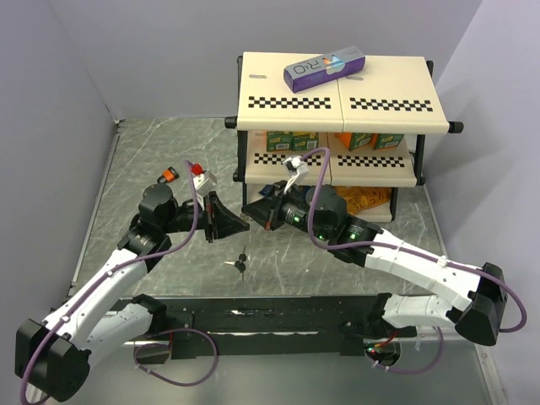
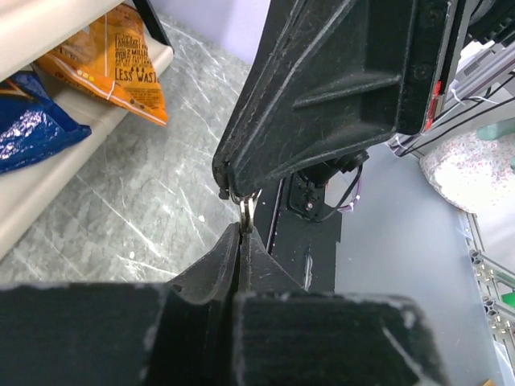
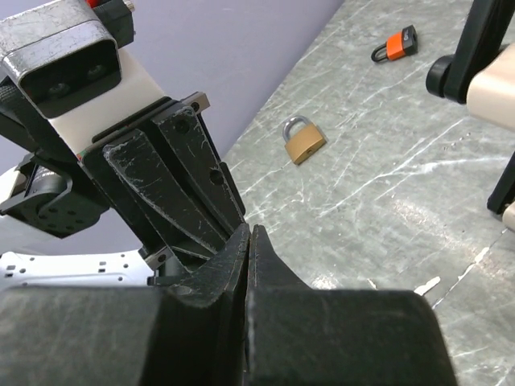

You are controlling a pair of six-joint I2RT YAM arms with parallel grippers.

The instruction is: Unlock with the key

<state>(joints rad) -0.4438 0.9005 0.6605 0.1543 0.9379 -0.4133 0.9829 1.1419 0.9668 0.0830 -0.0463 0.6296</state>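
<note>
**Ops:** Checking the tips first: where is the key (image 2: 246, 211)?

**Me:** A small metal ring is pinched where my two claws meet nose to nose, mid-scene above the table (image 1: 278, 274). The left claw (image 2: 241, 235) is closed tight on one side of this ring. The right claw (image 3: 251, 235) is shut as well, with its tip on the other side.

**Ops:** Which way does it lie?

**Me:** It runs straight along the line between the two tips, which is roughly left to right from above.

**Ops:** And the locks?

**Me:** Both are left of the claws and further off. The orange padlock (image 3: 395, 43) is well apart from them. The brass padlock (image 3: 302, 140) is closer in, though I can only find it from the right wrist. My left arm is the nearer one to both. I judge the next move depends on one claw letting go, so the other can take the ring.

**Ops:** Anything else?

**Me:** The loose keys (image 1: 240, 263) lie on the table just near of the tips. A grip this small could let the ring twist when one claw lets go.
</note>
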